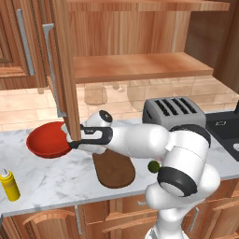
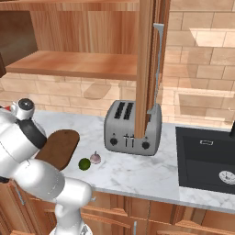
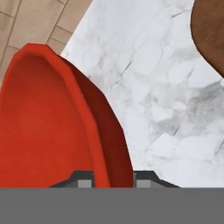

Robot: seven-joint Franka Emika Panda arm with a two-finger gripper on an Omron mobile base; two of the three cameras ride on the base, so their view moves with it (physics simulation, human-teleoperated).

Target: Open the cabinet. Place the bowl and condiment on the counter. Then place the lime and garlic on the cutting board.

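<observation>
toaster (image 2: 133, 128) sits on the counter (image 1: 56, 175) under the open cabinet (image 1: 140, 65), grey, four slots, well right of the cutting board (image 1: 113, 169). black sink (image 2: 206, 158) further right, set into the marble. one open cabinet door (image 1: 65, 70) hangs edge-on just above the gripper (image 1: 71, 144) and the bowl (image 1: 46, 140), its grey bar handle (image 1: 52, 70) facing left; both shelves look bare. tan tile backsplash behind.

condiment (image 1: 9, 185) stands upright on the counter near the front left edge, well apart from the bowl. lime (image 2: 84, 164) and garlic (image 2: 95, 158) lie on the marble just beside each other, close to touching, just off the board's right end, not on it. board lies flat between bowl and toaster.

arm reaches low and leftward across the board, forearm about level, wrist turned so the hand points at the bowl's right rim. in the hand view the red rim runs straight down between the two finger tips (image 3: 83, 179), one tip inside the bowl and one outside: pincer clamped on the bowl rim. bowl sits at the counter's back left; cannot tell if it rests on the marble or hangs just above.
</observation>
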